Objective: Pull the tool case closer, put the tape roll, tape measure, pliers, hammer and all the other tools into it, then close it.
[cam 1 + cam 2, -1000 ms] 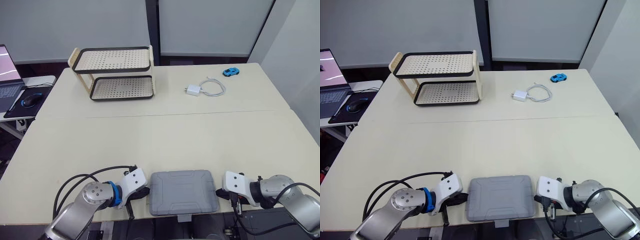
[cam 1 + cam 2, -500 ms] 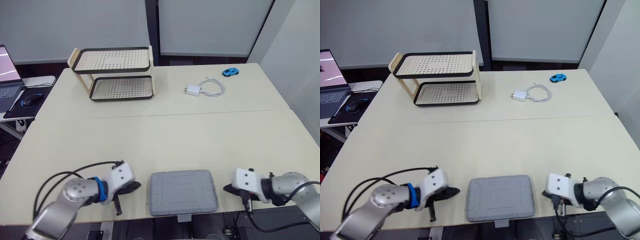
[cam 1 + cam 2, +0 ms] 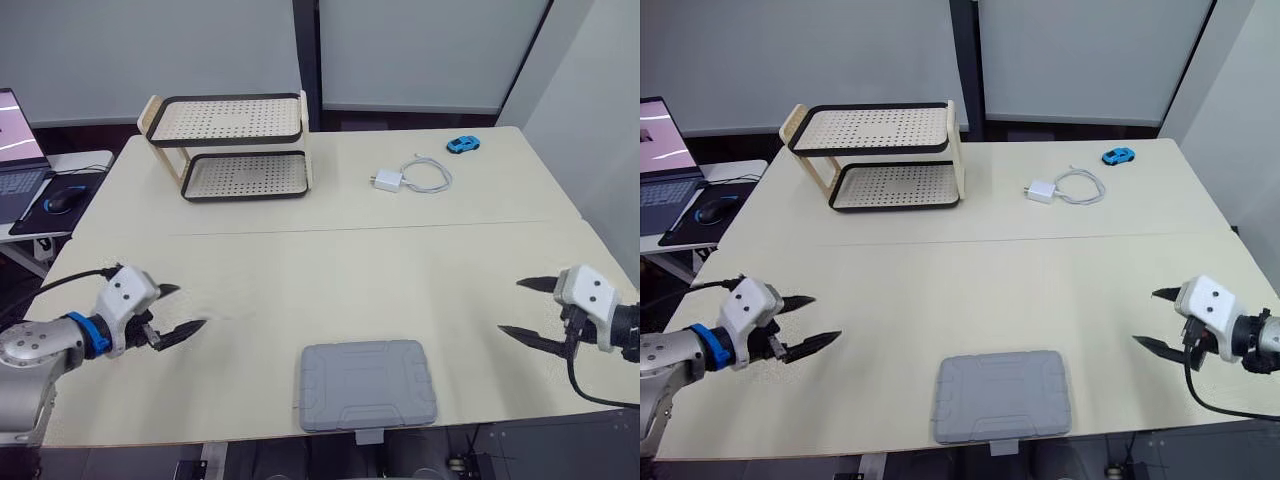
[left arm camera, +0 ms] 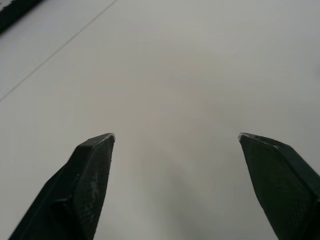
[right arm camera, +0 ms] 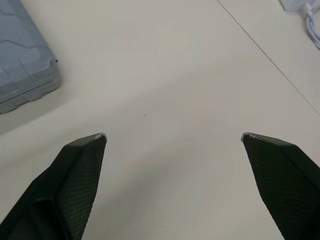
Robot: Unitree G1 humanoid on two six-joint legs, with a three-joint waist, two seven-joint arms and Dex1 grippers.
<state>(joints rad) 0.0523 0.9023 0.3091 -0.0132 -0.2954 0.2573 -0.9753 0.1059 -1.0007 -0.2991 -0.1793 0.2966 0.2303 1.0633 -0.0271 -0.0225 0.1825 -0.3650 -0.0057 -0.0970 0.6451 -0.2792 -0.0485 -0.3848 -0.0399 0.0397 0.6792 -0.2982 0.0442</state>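
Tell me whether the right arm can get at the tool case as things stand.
Probably yes: the right gripper hangs open beside the closed tool case, with bare table between them and nothing in the way.

The pale beige desk (image 3: 330,270) carries four items. A closed grey plastic tool case (image 3: 367,384) lies flat at the near edge, centred. A two-tier perforated rack (image 3: 232,150) stands far left. Far right lie a white charger with coiled cable (image 3: 388,181) and a small blue toy car (image 3: 461,145).
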